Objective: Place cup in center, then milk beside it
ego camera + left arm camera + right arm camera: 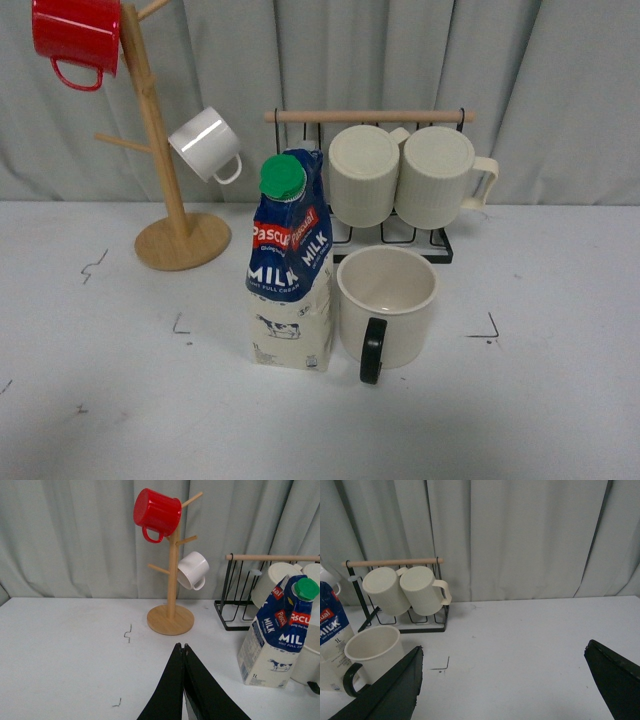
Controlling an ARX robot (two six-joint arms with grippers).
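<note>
On the white table (pixel 90 400), reading from left to right in the front view, a wooden mug tree (pixel 160 150) stands at the back left with a red mug (pixel 75 40) and a small white mug (pixel 205 143) hung on its pegs. Near the middle of the table stands the milk (pixel 290 265), upright, green cap on, and just beside it to the right sits the cup (pixel 387 305), upright, mouth open upward, its black handle turned toward the camera. Whether carton and cup touch cannot be told. Behind them a black wire rack (pixel 400 230) carries two ribbed mugs (pixel 405 175). Judged from this layout, both steps look done: the cup is at about the table's centre between the corner marks, and the milk is next to it; nothing seems left but pulling clear. Neither arm shows in the front view. The left gripper (pixel 183 652) is clenched with nothing between its fingers, well short of the carton. The right gripper (pixel 502 680) is spread wide and grasps nothing, away from the cup.
</note>
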